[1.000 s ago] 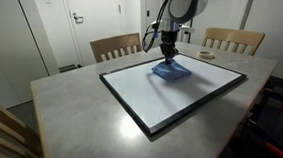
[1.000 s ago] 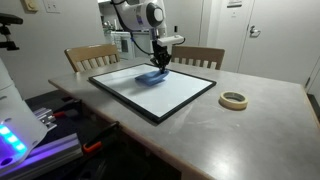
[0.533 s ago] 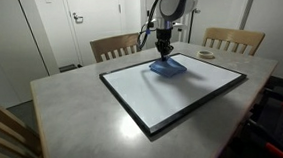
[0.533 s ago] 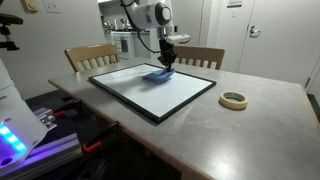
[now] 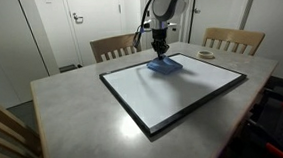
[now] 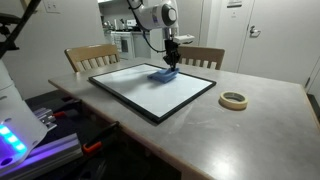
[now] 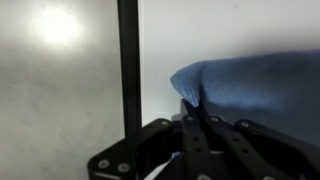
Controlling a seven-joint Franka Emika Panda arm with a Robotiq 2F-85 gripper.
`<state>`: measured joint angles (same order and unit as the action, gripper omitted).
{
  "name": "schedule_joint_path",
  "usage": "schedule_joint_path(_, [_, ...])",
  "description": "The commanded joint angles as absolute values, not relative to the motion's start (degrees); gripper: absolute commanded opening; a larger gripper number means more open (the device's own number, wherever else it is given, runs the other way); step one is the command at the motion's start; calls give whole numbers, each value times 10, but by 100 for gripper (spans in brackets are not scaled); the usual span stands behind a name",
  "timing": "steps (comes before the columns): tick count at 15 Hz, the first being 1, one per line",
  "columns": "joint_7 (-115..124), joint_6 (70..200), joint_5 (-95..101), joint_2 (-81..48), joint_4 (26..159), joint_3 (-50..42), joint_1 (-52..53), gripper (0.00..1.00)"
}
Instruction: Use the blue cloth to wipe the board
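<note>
The board [image 5: 158,93] lies flat on the grey table, a white surface in a thin black frame; it also shows in the other exterior view [image 6: 140,88] and in the wrist view [image 7: 160,50]. The blue cloth [image 5: 164,63] lies on the board near its far edge, by the frame; it shows too in an exterior view [image 6: 165,73] and the wrist view [image 7: 255,85]. My gripper [image 5: 161,54] points straight down, shut on the cloth's edge [image 7: 192,108], dragging it across the board.
A roll of tape [image 6: 234,100] lies on the table beside the board. Wooden chairs [image 5: 114,47] stand behind the table and one [image 5: 5,139] at the near corner.
My gripper has dragged the blue cloth across the board toward its far edge, near the frame.
</note>
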<state>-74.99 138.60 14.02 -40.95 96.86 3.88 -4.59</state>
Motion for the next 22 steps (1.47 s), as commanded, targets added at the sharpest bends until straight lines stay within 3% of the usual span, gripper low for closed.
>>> schedule_joint_path(1, [-773, 1346, 123, -439, 913, 51, -55, 1])
schedule_joint_path(22, [-650, 1325, 71, -507, 822, 79, -1, 1])
